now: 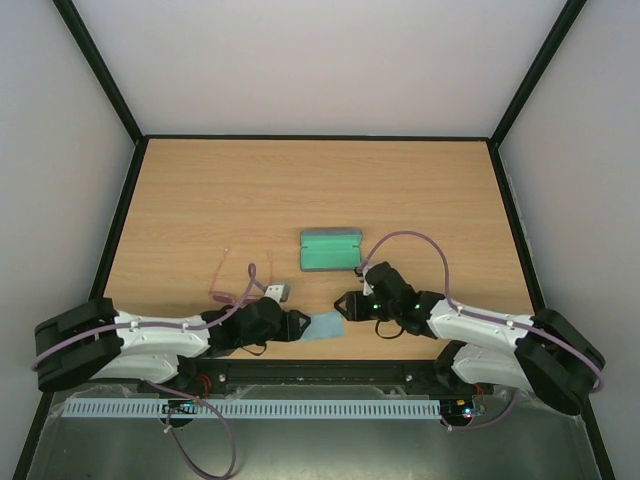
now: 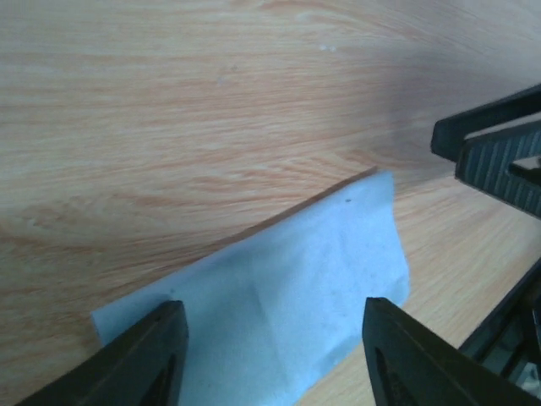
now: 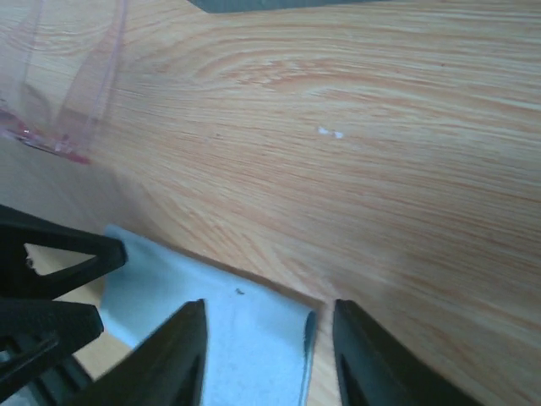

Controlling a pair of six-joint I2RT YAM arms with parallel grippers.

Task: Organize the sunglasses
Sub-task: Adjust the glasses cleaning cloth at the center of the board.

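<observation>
The pink sunglasses (image 1: 238, 283) lie on the table left of centre, with their temple arms open; they also show in the right wrist view (image 3: 63, 93) at the top left. A light blue cloth (image 1: 325, 325) lies flat near the front edge, between both grippers. My left gripper (image 1: 300, 325) is open, with its fingers over the cloth (image 2: 279, 288). My right gripper (image 1: 343, 304) is open, with its fingers over the cloth's opposite edge (image 3: 245, 338). Neither holds anything.
The open blue-grey case (image 1: 331, 249) with its green lining sits at mid table behind the right gripper. My left wrist camera is beside the sunglasses. Black frame rails line the table's sides.
</observation>
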